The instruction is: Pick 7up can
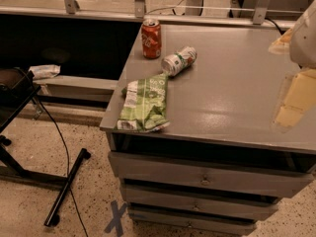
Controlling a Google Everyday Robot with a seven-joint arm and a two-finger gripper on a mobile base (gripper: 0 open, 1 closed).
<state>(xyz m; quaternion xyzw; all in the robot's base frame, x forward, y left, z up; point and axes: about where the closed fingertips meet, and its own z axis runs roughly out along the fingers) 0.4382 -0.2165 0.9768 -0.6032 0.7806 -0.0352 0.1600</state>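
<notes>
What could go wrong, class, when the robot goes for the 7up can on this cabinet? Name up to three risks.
The 7up can lies on its side, so a nudge may roll it away.
The snack bag lies right by its end and the orange-red soda can stands close, so either might be bumped.
The tool is at the right edge of view, across the cabinet top from the can; a long reach could drift.

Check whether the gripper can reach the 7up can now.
Probably yes: the gripper is at the view's right edge, with bare tabletop between it and the 7up can, lying on its side. The orange can and snack bag flank its other side.
</notes>
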